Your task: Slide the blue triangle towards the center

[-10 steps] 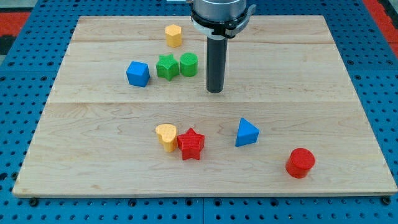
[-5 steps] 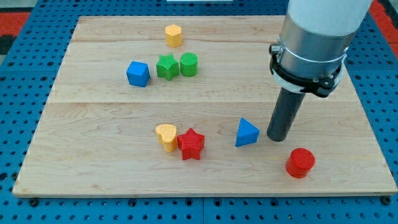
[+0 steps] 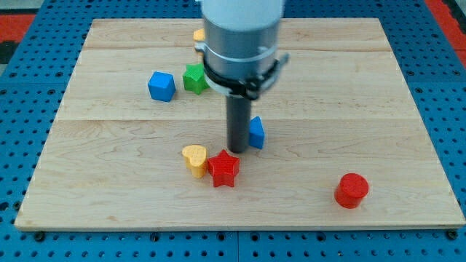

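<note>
The blue triangle [image 3: 256,132] sits near the middle of the wooden board [image 3: 378,87], partly hidden behind my rod. My tip [image 3: 237,149] rests on the board against the triangle's left side, just above the red star [image 3: 223,169]. The arm's body covers the green cylinder and most of the yellow block at the view's top.
A yellow heart [image 3: 194,159] touches the red star's left side. A blue cube [image 3: 161,86] and a green star [image 3: 193,78] lie at upper left. A yellow block [image 3: 198,34] peeks out at the top. A red cylinder [image 3: 352,191] stands at lower right.
My tip swept from the board's upper middle round to the triangle's right, then left. The blue triangle has moved up and left, toward the board's middle.
</note>
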Robot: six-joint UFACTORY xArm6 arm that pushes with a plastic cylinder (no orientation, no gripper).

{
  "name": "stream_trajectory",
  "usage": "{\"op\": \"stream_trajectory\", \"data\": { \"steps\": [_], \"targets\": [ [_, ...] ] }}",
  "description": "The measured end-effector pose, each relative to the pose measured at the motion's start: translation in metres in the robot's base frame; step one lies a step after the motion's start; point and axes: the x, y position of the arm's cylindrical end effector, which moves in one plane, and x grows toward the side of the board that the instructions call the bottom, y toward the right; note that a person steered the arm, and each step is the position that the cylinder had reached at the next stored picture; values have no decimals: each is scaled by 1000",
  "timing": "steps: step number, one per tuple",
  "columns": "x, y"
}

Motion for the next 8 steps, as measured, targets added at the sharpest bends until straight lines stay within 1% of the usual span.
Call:
{"op": "stream_trajectory", "data": {
  "steps": [2, 3, 4, 5, 6, 8],
  "targets": [
    [-3, 33],
    [-33, 44],
    [-18, 69],
    [-19, 80],
    [-43, 96],
    [-54, 124]
  ]
}}
